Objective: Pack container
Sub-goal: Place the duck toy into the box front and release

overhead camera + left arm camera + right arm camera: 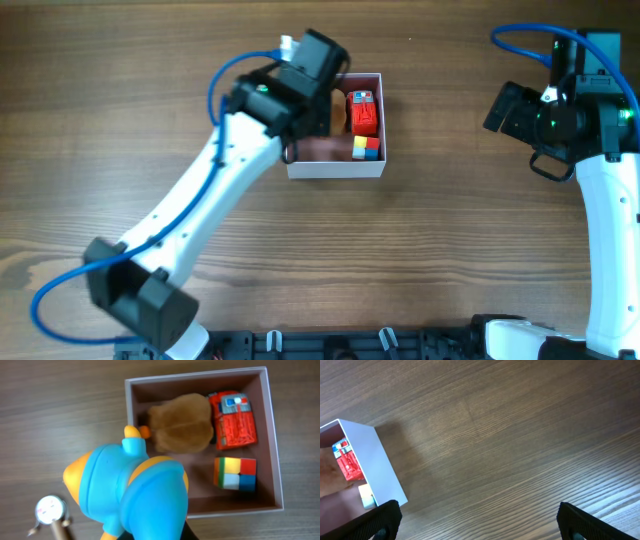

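Observation:
The container (335,170) is a square white box with a pale pink inside, at the table's middle. It holds a brown plush (182,427), a red toy (234,420) and a small colour cube (235,473). My left gripper (155,536) is shut on a blue and orange toy (135,490), held over the container's left wall (129,415). The toy hides the fingers almost wholly. In the overhead view the left wrist (305,85) covers the toy and the box's left part. My right gripper (480,525) is open and empty, well to the right of the container (377,465).
A small round white rattle drum on a stick (50,510) lies on the wooden table left of the box. The right arm (560,110) stands at the far right. The left arm runs from the front left to the box.

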Motion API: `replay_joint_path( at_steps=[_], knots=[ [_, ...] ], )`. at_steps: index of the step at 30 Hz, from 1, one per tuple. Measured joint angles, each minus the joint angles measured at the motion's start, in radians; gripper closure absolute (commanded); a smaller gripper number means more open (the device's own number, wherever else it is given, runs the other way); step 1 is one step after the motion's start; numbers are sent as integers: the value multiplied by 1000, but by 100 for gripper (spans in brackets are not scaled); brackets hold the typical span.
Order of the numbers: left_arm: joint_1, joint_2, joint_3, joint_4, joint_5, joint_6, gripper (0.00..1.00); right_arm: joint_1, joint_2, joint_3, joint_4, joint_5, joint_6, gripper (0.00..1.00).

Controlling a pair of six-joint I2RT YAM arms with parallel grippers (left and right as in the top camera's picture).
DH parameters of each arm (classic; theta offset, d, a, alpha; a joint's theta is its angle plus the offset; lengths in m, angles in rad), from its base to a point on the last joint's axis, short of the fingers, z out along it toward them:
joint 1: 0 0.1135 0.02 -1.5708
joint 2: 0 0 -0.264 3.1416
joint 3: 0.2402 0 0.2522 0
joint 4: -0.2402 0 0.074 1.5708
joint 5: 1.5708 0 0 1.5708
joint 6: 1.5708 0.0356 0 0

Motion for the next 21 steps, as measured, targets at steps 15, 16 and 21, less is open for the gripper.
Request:
replay_joint_path(
  at_steps=[15, 16, 21],
  knots=[
    [-47, 264, 0, 79, 0, -188, 89, 0, 0, 0, 0, 0, 0, 0],
    [-48, 267, 0, 76, 1, -201, 89, 0, 0, 0, 0, 0, 0, 1],
    [-69, 268, 0, 44, 1, -266, 83, 0, 0, 0, 0, 0, 0, 0]
  ],
)
